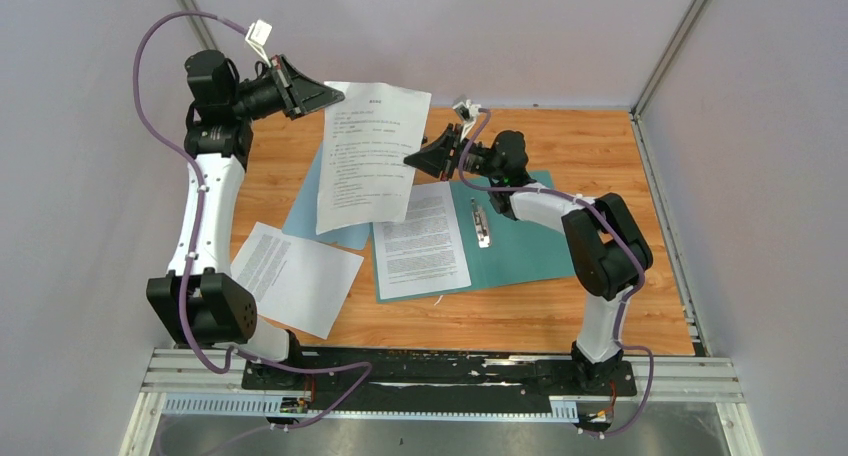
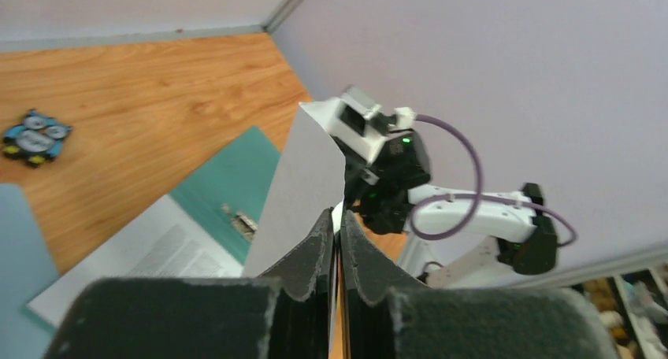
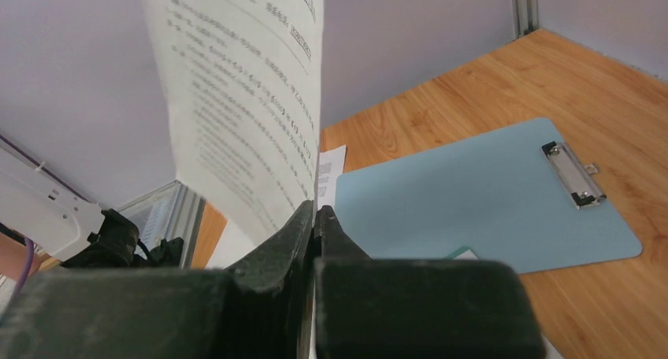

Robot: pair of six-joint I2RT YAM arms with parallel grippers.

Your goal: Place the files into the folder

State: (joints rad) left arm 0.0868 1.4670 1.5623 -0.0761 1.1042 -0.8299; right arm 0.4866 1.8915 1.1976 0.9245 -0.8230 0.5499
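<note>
File [image 1: 370, 151] hangs at upper centre, left claw [image 1: 328, 97] and right claw [image 1: 415, 159] both clenched on its edges; folder [image 1: 535, 246] lies toward lower right.

Held sheet [image 1: 372, 156] spans left gripper [image 1: 325, 98] to right gripper [image 1: 412, 160], barring passage between. Right arm [image 1: 550, 206] overhangs folder [image 1: 520, 261]. Far-right table [image 1: 600, 141] apparently open.

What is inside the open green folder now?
One printed sheet lies on the left cover of the folder, beside a metal clip at its hinge. Whether more sheets lie beneath is hidden.
</note>
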